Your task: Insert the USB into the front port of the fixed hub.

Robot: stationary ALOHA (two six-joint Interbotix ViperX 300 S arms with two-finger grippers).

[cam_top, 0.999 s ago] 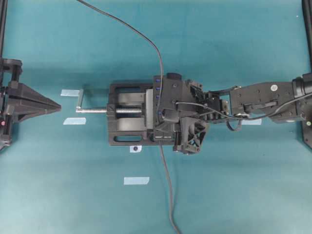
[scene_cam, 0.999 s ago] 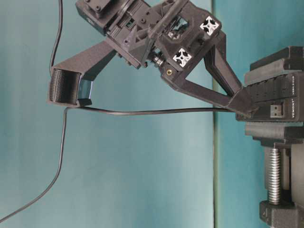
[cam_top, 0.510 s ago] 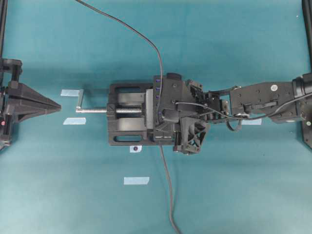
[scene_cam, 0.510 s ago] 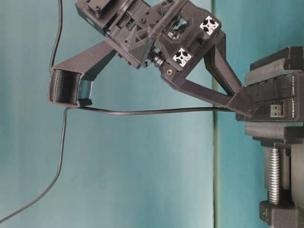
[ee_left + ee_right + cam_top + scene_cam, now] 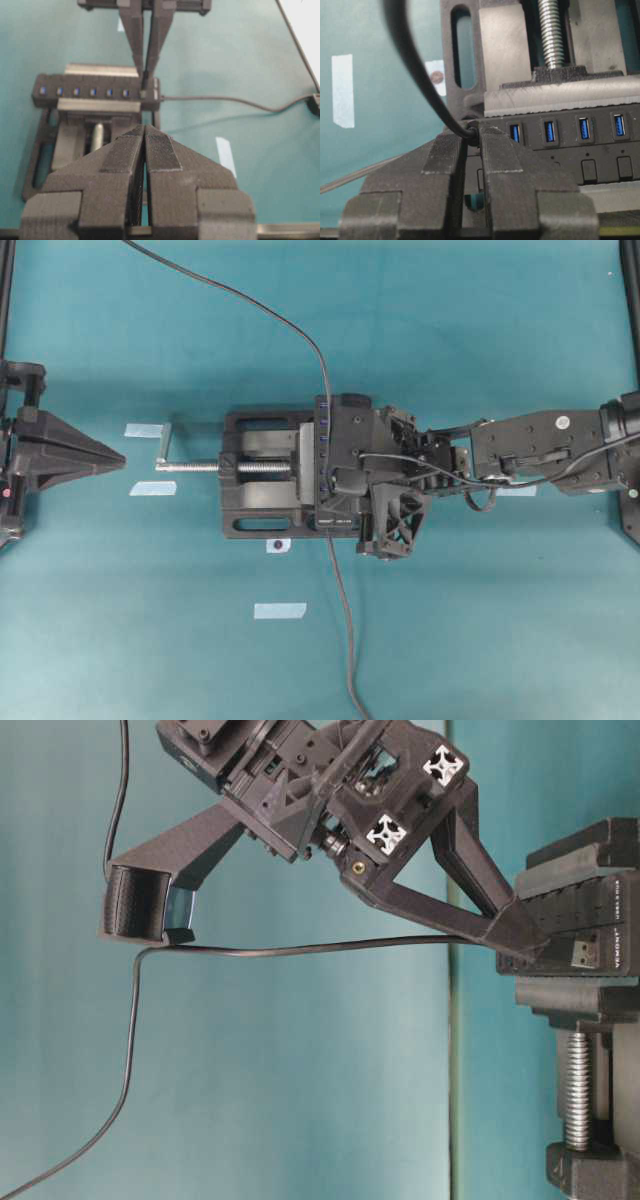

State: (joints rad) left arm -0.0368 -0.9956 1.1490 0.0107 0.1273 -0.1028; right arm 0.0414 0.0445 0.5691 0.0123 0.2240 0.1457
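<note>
1 vise (image 5: 262,485) clamps hub (image 5: 580,137); right end effector (image 5: 472,137) pinches USB (image 5: 471,131); left end effector (image 5: 145,137) closed, empty.

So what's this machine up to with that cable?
The right arm's tool is shut on the USB, a small plug on a thin black cable, and holds it at the end port of the fixed hub. The hub is clamped in a black vise. Whether the plug is fully seated cannot be told. The left arm's tool is shut and empty, parked well back from the vise.

overhead: top-down | table-level: perhaps rotated | wrists: close — all share vise (image 5: 262,468)
</note>
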